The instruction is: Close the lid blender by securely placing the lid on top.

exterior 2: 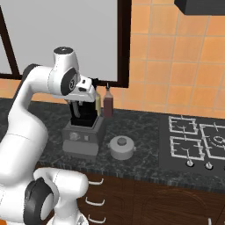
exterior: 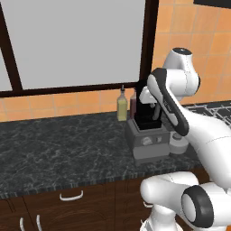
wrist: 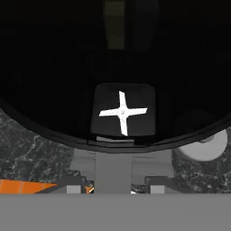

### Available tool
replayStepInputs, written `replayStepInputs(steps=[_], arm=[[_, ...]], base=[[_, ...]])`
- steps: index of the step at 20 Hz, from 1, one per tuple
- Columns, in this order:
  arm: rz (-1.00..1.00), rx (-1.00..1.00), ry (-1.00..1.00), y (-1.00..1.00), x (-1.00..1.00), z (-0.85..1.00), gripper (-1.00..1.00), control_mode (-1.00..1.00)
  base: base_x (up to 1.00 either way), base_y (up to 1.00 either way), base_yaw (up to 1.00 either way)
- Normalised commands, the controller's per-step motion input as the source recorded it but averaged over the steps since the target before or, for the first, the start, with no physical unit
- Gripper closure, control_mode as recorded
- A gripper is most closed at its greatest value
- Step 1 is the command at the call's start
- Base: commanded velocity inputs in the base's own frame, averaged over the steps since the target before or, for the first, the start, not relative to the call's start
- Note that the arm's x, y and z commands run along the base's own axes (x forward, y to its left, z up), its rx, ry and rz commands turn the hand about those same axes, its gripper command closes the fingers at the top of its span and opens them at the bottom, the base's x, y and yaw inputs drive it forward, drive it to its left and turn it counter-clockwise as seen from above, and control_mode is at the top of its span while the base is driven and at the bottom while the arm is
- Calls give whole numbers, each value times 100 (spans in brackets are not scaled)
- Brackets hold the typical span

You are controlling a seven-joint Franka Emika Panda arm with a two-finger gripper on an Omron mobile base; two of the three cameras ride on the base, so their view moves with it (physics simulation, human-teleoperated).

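Dark counter (exterior 2: 145, 121) holds pot (exterior 2: 122, 147) beside open blender (exterior 2: 83, 127), bottles (exterior 2: 107, 102) behind; closed tool above jar.

A dark marbled stone worktop (exterior: 54, 140) carries a yellowish glass bottle (exterior: 122, 107) and a dark red bottle (exterior 2: 108, 105) — side by side against the orange tiled wall (exterior 2: 176, 66). A black gas hob (exterior 2: 197, 140) sits apart.

Dark marble counter (exterior 2: 145, 127), blender (exterior 2: 81, 132), lid (exterior 2: 122, 147), two bottles (exterior 2: 107, 103)
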Motion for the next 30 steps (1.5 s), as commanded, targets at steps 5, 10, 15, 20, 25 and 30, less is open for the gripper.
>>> replayStepInputs(steps=[5, 10, 15, 20, 25, 30], arm=[[0, 0, 0, -8, -21, 0, -100, -100], [-3, 0, -8, -31, -47, -11, -100, -100], [-3, 0, -2, -46, -43, -17, -100, -100], [-4, 0, 0, -49, -41, -13, -100, -100], [-4, 0, 0, -37, -33, -26, -100, -100], [-2, 0, 0, -31, -2, -42, -100, -100]], base=[[0, 0, 0], [0, 0, 0], [0, 0, 0], [0, 0, 0], [0, 0, 0], [0, 0, 0]])
